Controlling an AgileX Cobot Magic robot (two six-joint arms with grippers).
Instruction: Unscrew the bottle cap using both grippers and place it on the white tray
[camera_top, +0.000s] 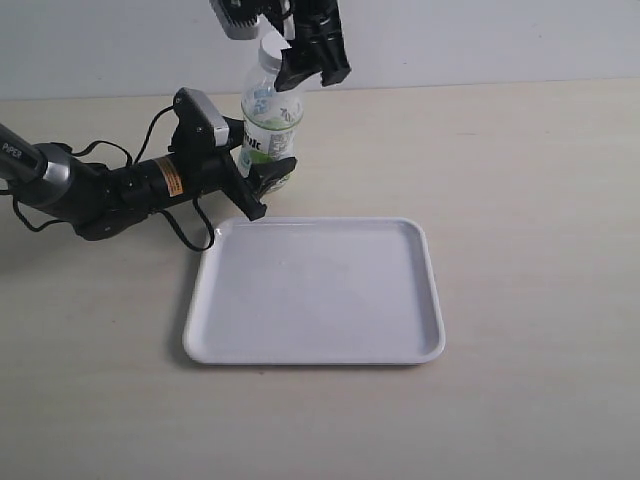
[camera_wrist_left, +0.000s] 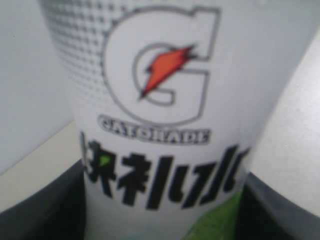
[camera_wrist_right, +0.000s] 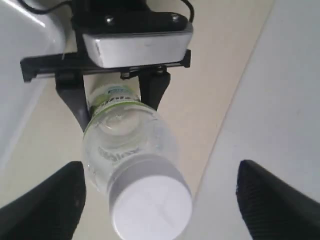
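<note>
upper left: my left gripper clamps the bottle beside the white tray. my right gripper stands spread, flanking the bottle cap.

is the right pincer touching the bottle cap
Apart. The right wrist view shows the right pincer open wide around the bottle cap, with a clear gap between the cap and each finger.

Left arm: low and almost level, reaching in from the left edge.
Left wrist: grey block on its upper side.
Left gripper: turned sideways, jaws clamped on the lower body of the bottle, one finger on each side.
Right arm: enters from the top edge; only the wrist and gripper show.
Right gripper: pointing down, jaws spread wide on either side of the bottle's top, fingers clear of it.
</note>
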